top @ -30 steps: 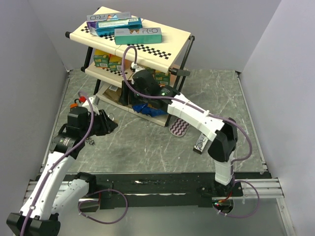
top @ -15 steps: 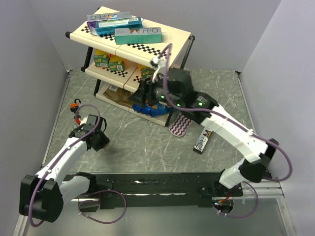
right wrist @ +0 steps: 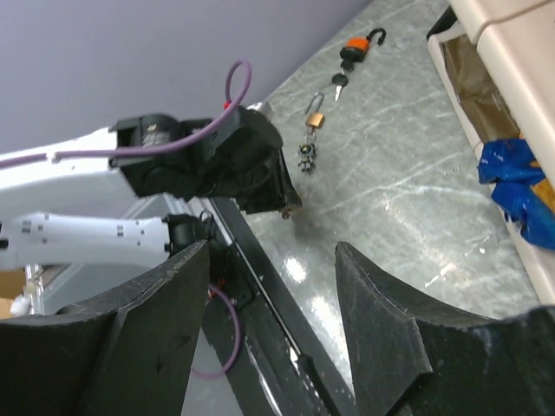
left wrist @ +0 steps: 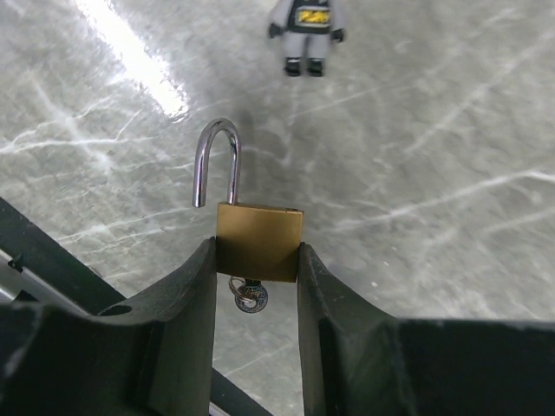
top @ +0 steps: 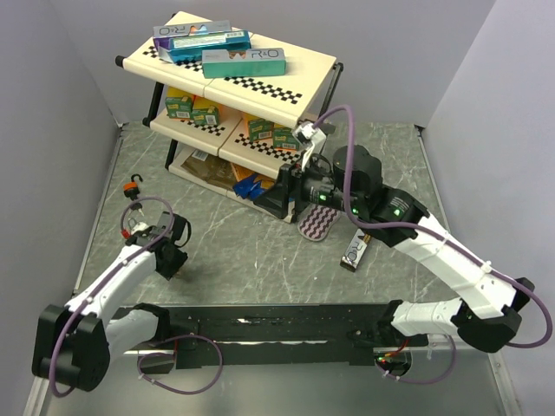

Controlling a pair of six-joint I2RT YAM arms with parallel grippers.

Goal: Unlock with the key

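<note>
Brass padlock: held by the sides of its body between the fingers of the left gripper, low over the near left part of the grey table.
- Key: seated in the underside of the lock, its ring hanging between the fingers.
- Shackle: raised, one leg clear of the body; the lock reads as unlocked.
- Toy figure: on the table just beyond the shackle, apart from it.
- Right gripper: partly open, holding nothing, raised near the shelf.
- Orange padlock: far left of the table, untouched.

Risks, as judged:
- The grip holds smooth brass at two narrow sides, so the lock may twist or slip.
- A push forward could drive the shackle against the table or the figure and snap it shut.
- Setting down key-first could knock the key loose.
</note>
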